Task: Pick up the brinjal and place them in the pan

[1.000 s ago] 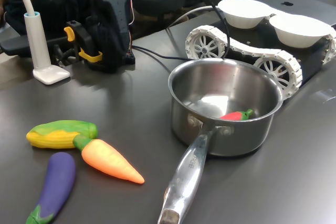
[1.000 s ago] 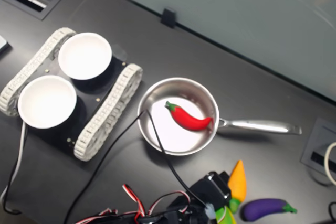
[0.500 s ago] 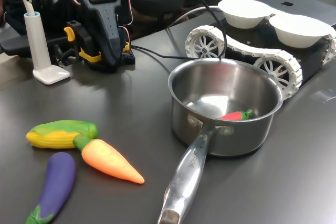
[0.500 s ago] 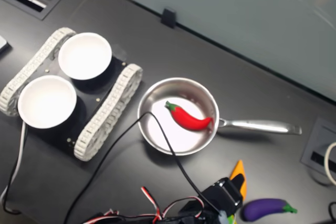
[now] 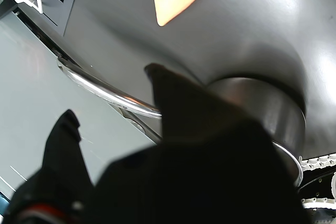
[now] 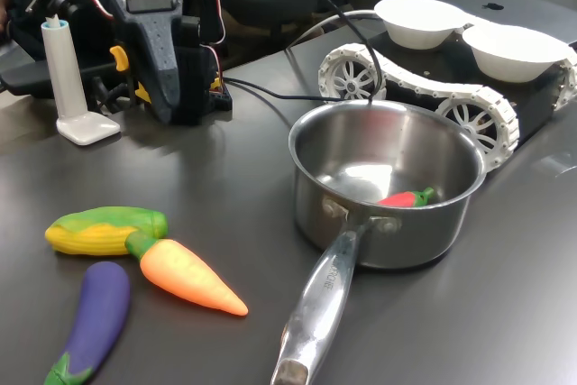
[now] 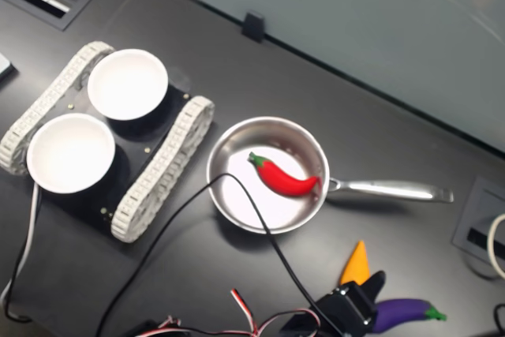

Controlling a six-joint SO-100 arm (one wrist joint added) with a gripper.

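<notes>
The work surface is a dark grey table with a matte finish, seen in both exterior views. A pale frosted panel runs along its far edge in the second exterior view.

The pan stands upright near the middle of the table, its long steel handle pointing toward the camera in the first exterior view and toward the second exterior view's right. A red chilli with a green stem lies inside the pan on its base.

The brinjal lies flat on the table at the first exterior view's lower left, well apart from the pan, stem cap toward the camera. Just beside it lies an orange carrot, whose green top touches a toy corn cob. In the second exterior view the brinjal lies at the lower right, partly covered by the arm.

The gripper hangs above the table near the carrot tip and the brinjal in the second exterior view. In the wrist view its two dark fingers stand apart with a clear gap between them and nothing held; the pan handle and the carrot tip show beyond them.

A tracked vehicle carrying two white bowls sits beyond the pan. A white stand rests near the arm base.
</notes>
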